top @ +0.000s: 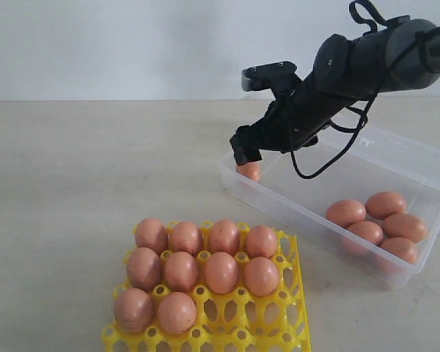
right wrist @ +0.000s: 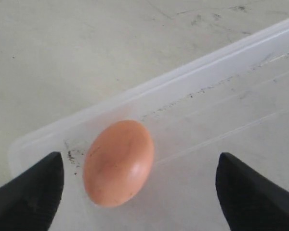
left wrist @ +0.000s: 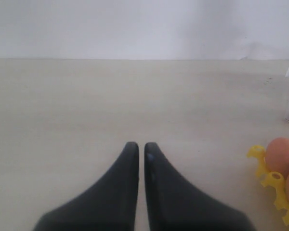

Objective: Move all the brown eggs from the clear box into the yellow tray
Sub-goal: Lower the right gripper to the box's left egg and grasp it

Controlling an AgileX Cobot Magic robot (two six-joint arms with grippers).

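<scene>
Smooth oval eggs, clear box, gridded yellow tray

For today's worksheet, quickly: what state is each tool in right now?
Left tool: shut, holding nothing.
Right tool: open, straddling a brown egg in the clear box, not gripping it.

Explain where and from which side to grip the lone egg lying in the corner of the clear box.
Grip the egg across its narrow middle, coming down from above. It lies on its side close to the corner wall of the clear box, so a sideways approach would likely hit plastic. The open right end effector straddles it.
</scene>
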